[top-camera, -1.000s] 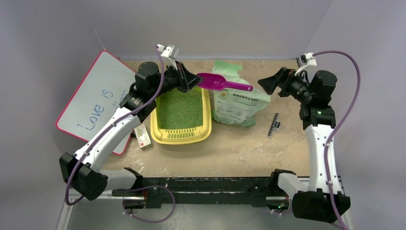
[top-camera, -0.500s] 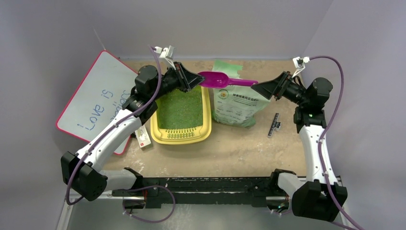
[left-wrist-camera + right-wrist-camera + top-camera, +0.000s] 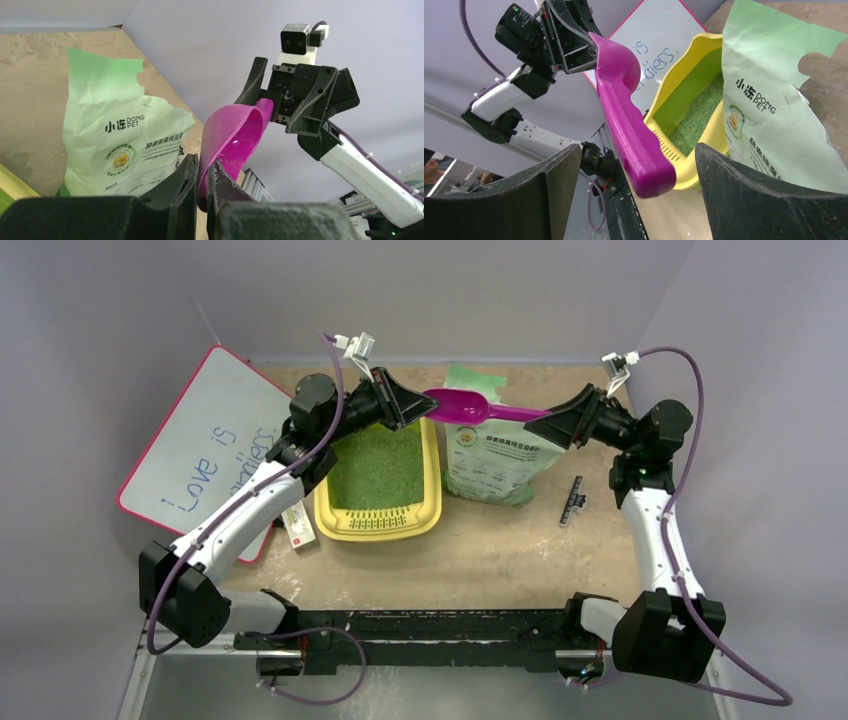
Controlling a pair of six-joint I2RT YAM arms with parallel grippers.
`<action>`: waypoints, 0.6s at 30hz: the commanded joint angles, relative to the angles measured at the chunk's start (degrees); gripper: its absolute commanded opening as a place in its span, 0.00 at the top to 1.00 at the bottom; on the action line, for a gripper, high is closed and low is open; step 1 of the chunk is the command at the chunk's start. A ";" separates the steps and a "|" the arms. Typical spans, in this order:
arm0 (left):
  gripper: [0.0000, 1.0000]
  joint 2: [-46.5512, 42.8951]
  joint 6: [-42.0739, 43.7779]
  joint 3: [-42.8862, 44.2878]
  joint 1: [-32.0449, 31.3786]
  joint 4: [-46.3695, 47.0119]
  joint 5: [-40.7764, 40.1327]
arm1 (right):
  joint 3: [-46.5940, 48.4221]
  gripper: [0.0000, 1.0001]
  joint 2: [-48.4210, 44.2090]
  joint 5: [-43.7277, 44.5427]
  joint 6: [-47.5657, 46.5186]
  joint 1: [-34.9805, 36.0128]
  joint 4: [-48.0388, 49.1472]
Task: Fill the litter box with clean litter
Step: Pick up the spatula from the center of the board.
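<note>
step: scoop point(image 3: 470, 408) handover, 1 o'clock of litter box point(image 3: 432, 512)
left end effector point(image 3: 412, 405): clamped on bowl
right end effector point(image 3: 548, 420): wide, straddling handle, no grip
next: likely right closes, left releases

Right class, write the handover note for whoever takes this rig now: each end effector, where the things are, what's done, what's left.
Left end effector: shut on the bowl of the purple scoop, held in the air.
Right end effector: open, fingers either side of the scoop's handle, not gripping.
Litter box: clean litter covers its floor; bag stands beside it.
Left: probably finish passing the scoop; top up if needed.
</note>
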 commanded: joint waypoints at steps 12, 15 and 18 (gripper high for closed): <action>1.00 1.29 -4.64 1.55 0.05 8.67 4.49 | 3.62 0.27 5.51 -2.36 11.48 6.91 19.54; 1.00 1.24 -5.07 1.45 0.10 8.76 5.09 | 3.41 0.26 5.92 -1.75 12.13 6.92 20.51; 1.00 0.77 -4.63 1.23 0.06 8.33 4.57 | 3.76 0.26 6.12 -1.66 12.27 6.92 20.67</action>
